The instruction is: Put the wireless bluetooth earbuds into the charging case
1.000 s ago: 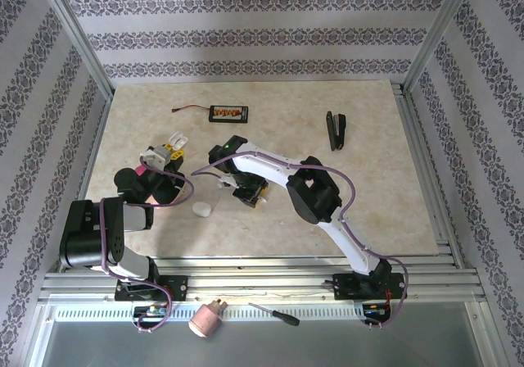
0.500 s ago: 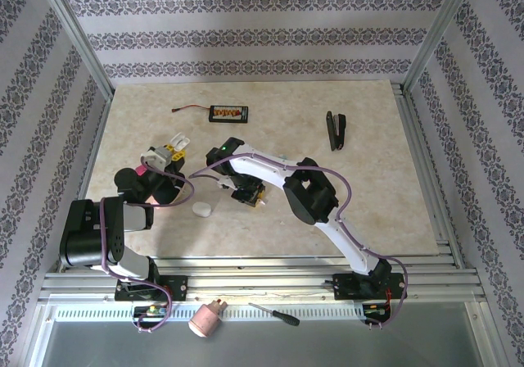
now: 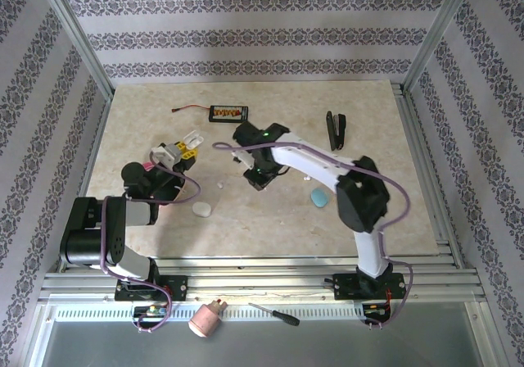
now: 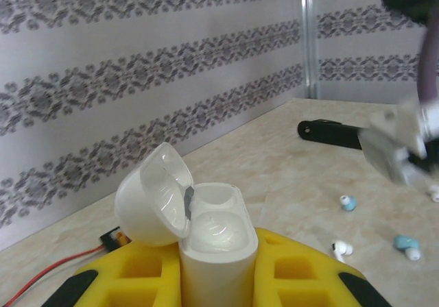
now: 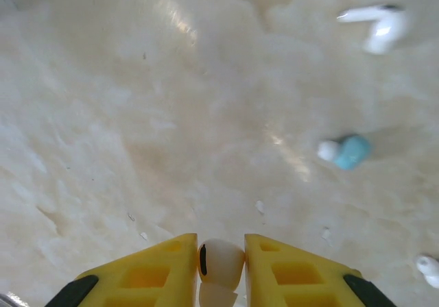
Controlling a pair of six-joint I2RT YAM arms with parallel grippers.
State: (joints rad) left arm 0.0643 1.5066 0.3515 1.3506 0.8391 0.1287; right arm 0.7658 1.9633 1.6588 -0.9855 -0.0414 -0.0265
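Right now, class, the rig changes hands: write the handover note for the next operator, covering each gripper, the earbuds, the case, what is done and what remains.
Left gripper: shut on the open white charging case; no earbud seen inside.
Right gripper: shut on a white earbud, over the table.
Loose on the table: another white earbud, a pale blue earbud; a blue case lies there too.
Done: case open, one earbud picked up. Left: seat it, then the others.
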